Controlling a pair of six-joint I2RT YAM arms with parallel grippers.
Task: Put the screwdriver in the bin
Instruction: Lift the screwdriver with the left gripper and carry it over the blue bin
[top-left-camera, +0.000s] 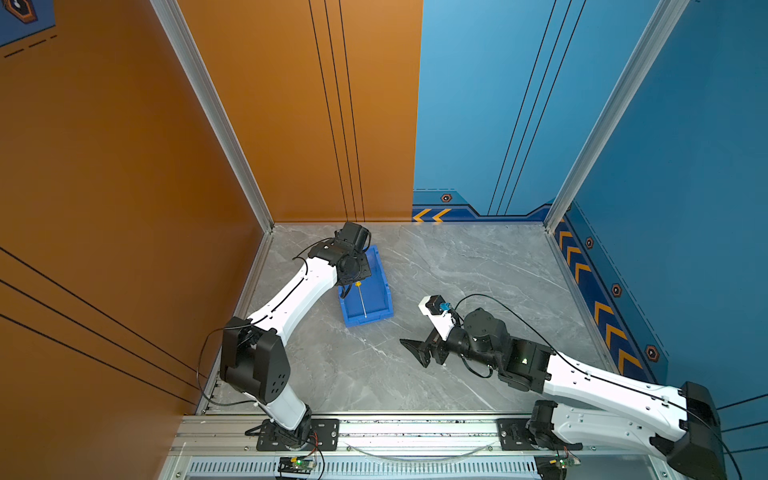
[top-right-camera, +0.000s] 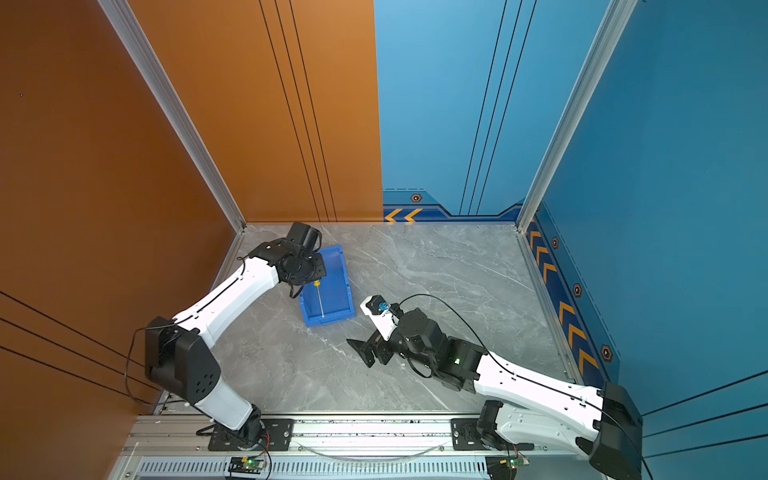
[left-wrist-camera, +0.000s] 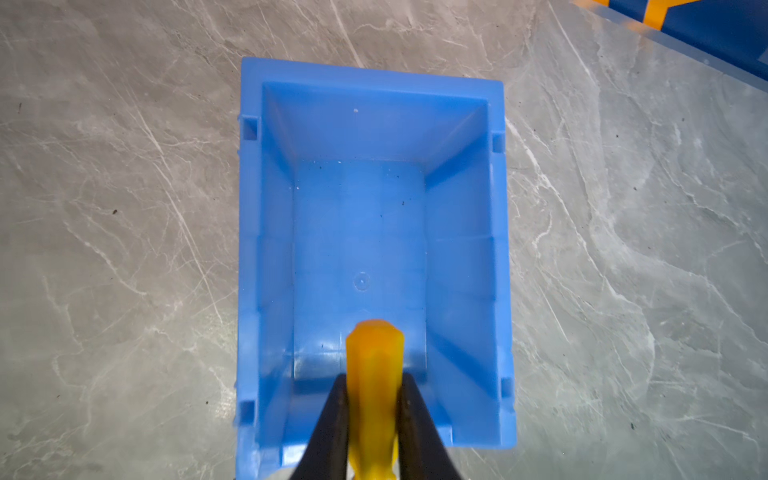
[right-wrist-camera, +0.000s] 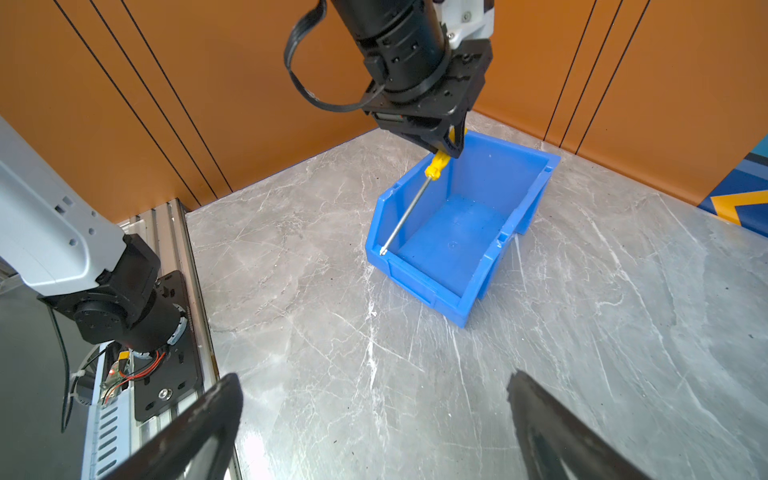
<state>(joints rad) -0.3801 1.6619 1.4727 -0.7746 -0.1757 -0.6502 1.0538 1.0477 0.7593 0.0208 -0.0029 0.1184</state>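
While the left gripper pinches its yellow handle, the screwdriver slants over the bin. It lies along the bin's length, with the handle high and the tip low at the front corner, perhaps touching the rim. Nudge the tip inward, lower it, then let go. The right gripper gapes wide, empty.

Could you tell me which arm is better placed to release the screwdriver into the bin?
Left: the left end effector grips the screwdriver over the bin; the right end effector is open, empty, farther away.
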